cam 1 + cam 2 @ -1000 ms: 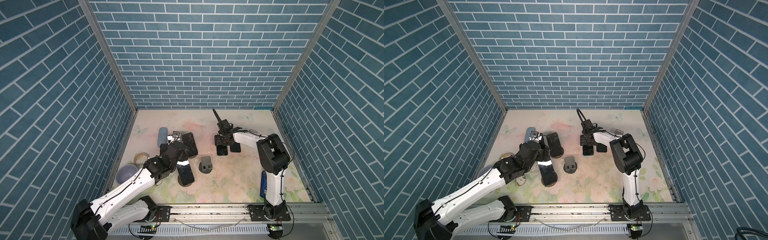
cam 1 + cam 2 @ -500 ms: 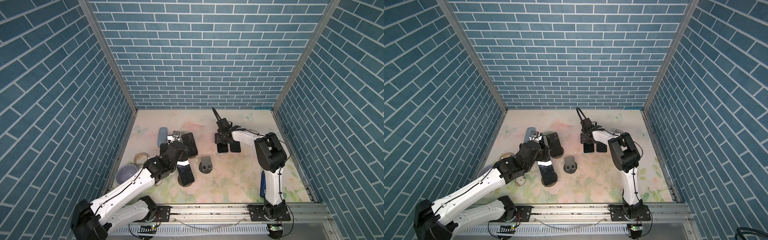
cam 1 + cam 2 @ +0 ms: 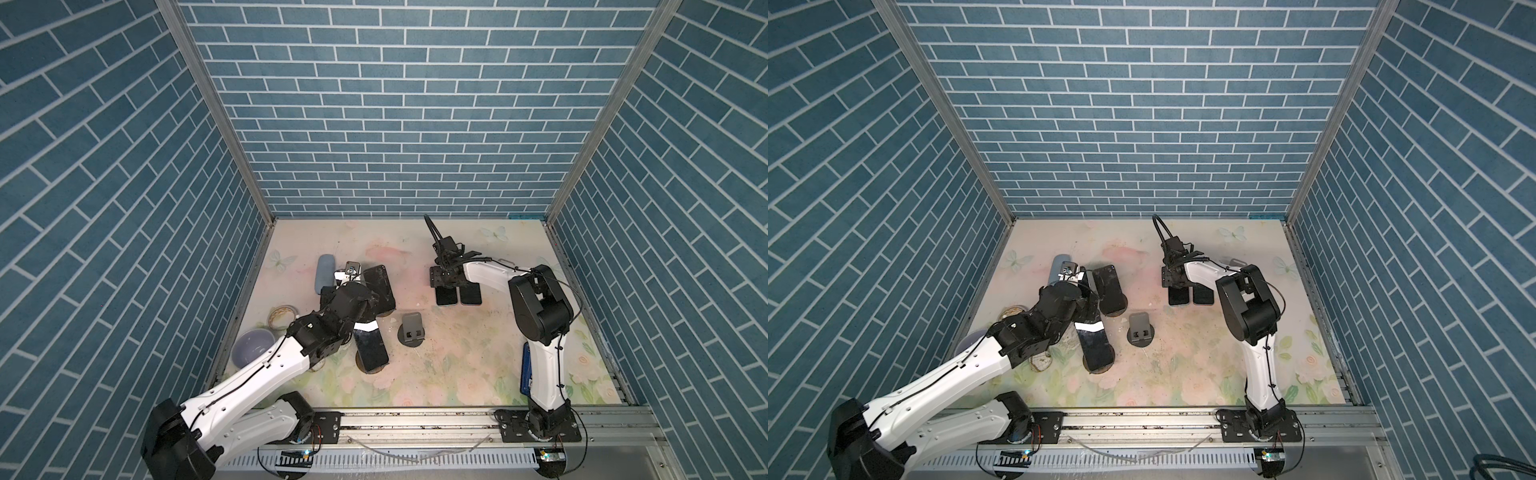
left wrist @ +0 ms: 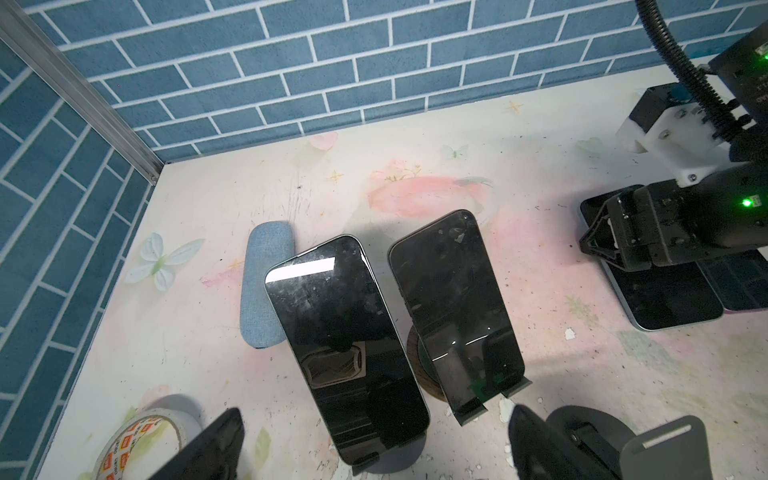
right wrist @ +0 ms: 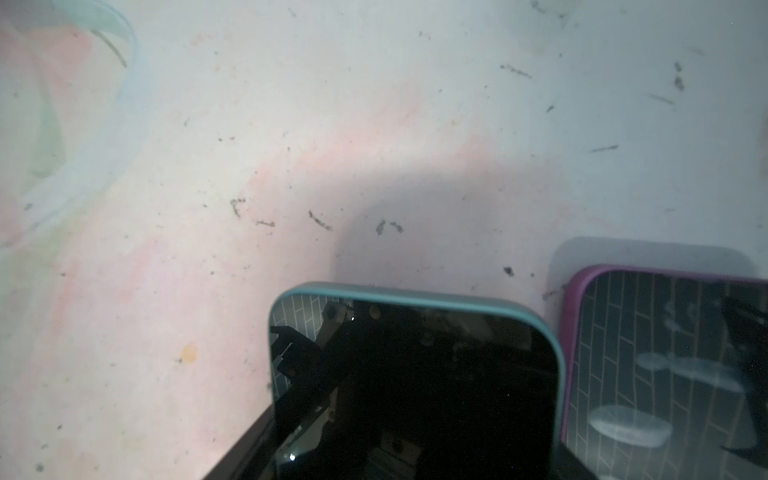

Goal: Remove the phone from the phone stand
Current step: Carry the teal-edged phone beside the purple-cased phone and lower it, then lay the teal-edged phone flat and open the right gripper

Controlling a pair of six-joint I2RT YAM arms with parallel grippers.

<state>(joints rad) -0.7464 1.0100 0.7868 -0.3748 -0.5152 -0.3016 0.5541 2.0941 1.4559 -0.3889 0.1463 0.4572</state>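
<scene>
Three dark phones lean on round phone stands left of centre. The phone under my left arm rests on a grey stand (image 4: 399, 459). The other two rest on stands with brown bases (image 4: 417, 365). My left gripper (image 4: 374, 411) hangs open above the grey-stand phone's lower end, touching nothing. In both top views the arm hides its fingers. My right gripper (image 3: 446, 286) (image 4: 611, 249) is down on the end of a teal-cased phone (image 5: 415, 374) lying flat on the table. Its grip does not show.
A purple-cased phone (image 3: 471, 295) (image 5: 665, 365) lies flat beside the teal one. An empty grey stand (image 3: 411, 329) sits mid-table. A blue-grey glasses case (image 3: 324, 274), a tape roll (image 3: 282, 316) and a lilac bowl (image 3: 251, 353) lie at the left. Brick walls close three sides.
My right gripper has shifted slightly toward the back wall over the teal-cased phone. The left arm and all three phones on stands have not moved.
</scene>
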